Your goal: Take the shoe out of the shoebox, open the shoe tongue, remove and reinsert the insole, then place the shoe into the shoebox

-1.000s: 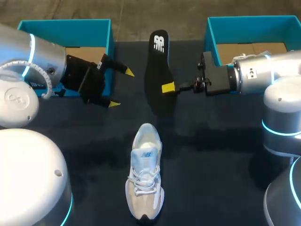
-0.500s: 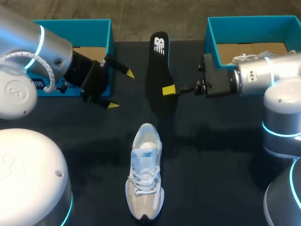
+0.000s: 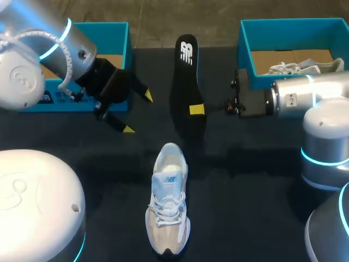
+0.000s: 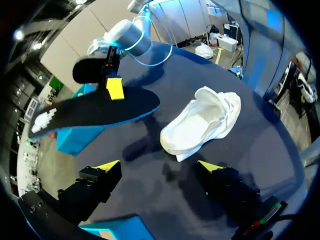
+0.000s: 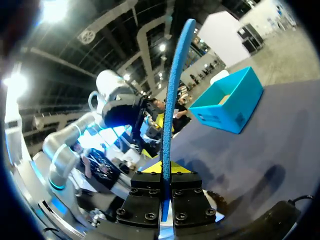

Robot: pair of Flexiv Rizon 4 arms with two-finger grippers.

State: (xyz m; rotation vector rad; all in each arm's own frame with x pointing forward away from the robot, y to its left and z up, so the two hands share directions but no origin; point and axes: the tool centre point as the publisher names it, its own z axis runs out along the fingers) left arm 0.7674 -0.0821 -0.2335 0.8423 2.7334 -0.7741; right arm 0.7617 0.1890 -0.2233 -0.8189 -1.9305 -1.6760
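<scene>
My right gripper [image 3: 196, 109] is clamped on the black insole [image 3: 184, 82] at the far middle. My left gripper [image 3: 137, 113] hangs spread apart at far left. The pale shoe [image 3: 168, 207] sits on the table [image 3: 262, 218], near centre.

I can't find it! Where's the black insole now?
In the head view, the flat black insole is pinched in the right tool near the middle, just beyond the white lace-up sneaker.
</scene>
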